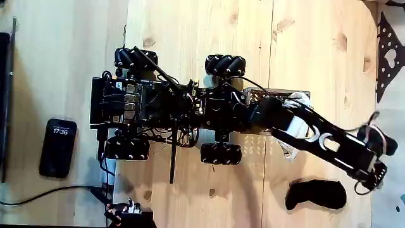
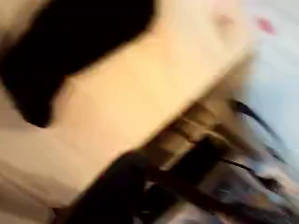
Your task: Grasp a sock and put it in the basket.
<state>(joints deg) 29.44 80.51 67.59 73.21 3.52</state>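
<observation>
In the fixed view, seen from above, the black sock (image 1: 316, 194) lies flat on the wooden table near the lower right. The arm reaches from the wheeled robot out to the right, and my gripper (image 1: 377, 176) hangs just right of and slightly above the sock, apart from it. Its jaws are too dark and small to read. The perforated metal basket (image 1: 255, 147) sits at the robot's front, partly under the arm. The wrist view is motion-blurred; the sock (image 2: 65, 47) shows as a dark blob at the top left, with dark gripper parts (image 2: 177, 182) low in the frame.
A white fabric bundle (image 1: 297, 101) rests in the basket under the arm. A white sheet (image 1: 389, 57) with a black, heart-marked triangle lies at the right edge. A phone (image 1: 58, 147) and cables (image 1: 57, 193) lie on the left. The table's right edge runs close to the gripper.
</observation>
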